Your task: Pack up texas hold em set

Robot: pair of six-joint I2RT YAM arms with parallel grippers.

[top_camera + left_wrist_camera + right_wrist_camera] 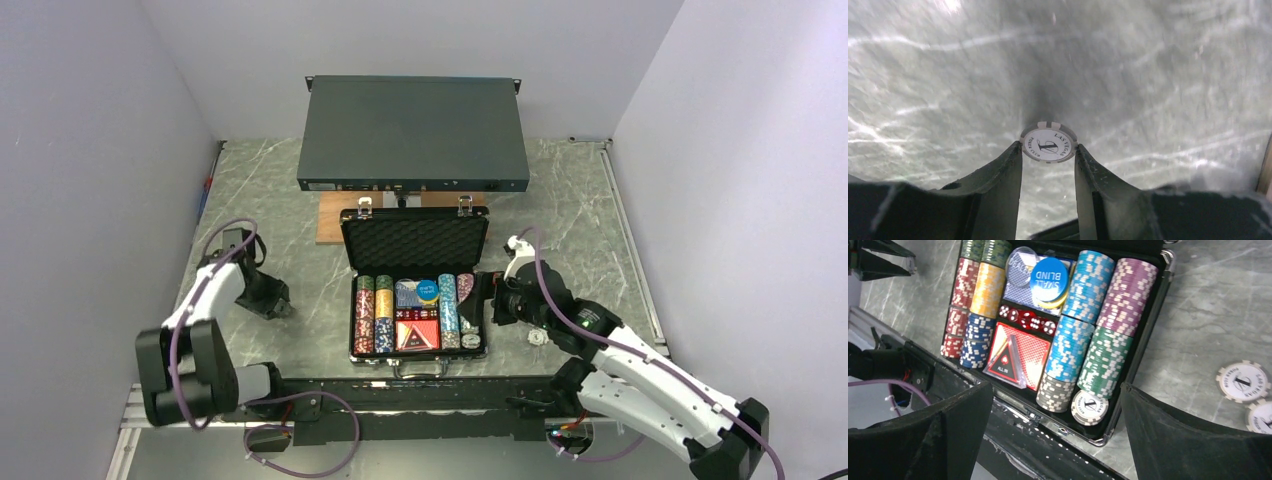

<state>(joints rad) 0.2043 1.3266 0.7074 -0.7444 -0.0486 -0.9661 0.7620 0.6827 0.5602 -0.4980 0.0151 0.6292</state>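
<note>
**A:** Far left first: the left fingers (1003,175) are clamped on a white chip (1048,142). It's a round disc with a notched rim, "Las Vegas Poker Club" printed on its face, and it's pinched by the edge on both sides.

**B:** Under it is the surface (260,180), a grey-green stone look with pale veins and a dull sheen.

**A:** Into the middle now. The briefcase (414,240) sits open on that surface, with a black shell, the lid standing up lined with egg-crate foam, and silver latches (365,208) along the top.

**B:** It's packed tight! The chip rows (1073,340) lie on their sides like ribbed cylinders: red, yellow and dark blue on the left, then light blue, grey, purple and green on the right.

**A:** Between them sit a glossy blue disc (1049,272) reading "Small Blind", a line of translucent red dice (1028,320), and a red-backed card deck (1025,352) with a clear triangular "All In" marker (1004,365) on it.

**B:** A small stack of chips lies flat at the near end of the green row.

**A:** On the right, the right fingers (958,430) are broad, dark, matte wedges, spread wide with nothing between them, near the case's right side.

**B:** Furthest right, two loose chips (1243,381) lie on bare stone, just beside each other and apart from the case.
</note>
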